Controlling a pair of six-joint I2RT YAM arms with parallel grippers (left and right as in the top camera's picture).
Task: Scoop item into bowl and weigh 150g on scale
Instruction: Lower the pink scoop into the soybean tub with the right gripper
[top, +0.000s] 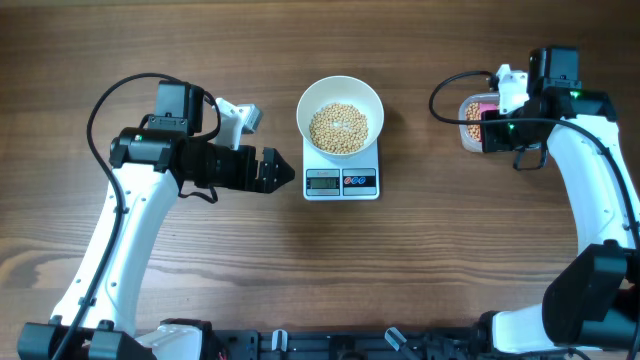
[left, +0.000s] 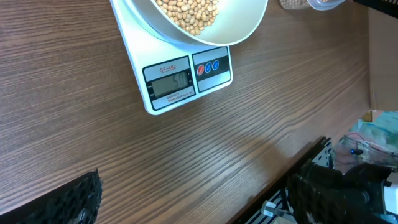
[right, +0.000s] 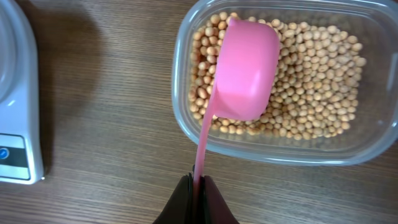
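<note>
The white bowl (top: 372, 105) stands on the white scale (top: 341, 182) and holds a heap of tan beans (top: 338, 128). My left gripper (top: 285, 172) hovers open just left of the scale with nothing between its fingers. In the left wrist view the scale's display (left: 169, 83) is lit below the bowl (left: 242, 31). My right gripper (right: 199, 190) is shut on the thin handle of a pink scoop (right: 245, 68). The scoop's cup lies mouth-down over the beans (right: 317, 74) in a clear tub (right: 273, 152). The scale's edge (right: 15, 124) shows at the left.
The clear tub (top: 468, 125) sits at the right of the wooden table, partly under my right wrist. The table's front edge and dark frame (left: 298, 180) run along the near side. Both arm bases stand at the front corners.
</note>
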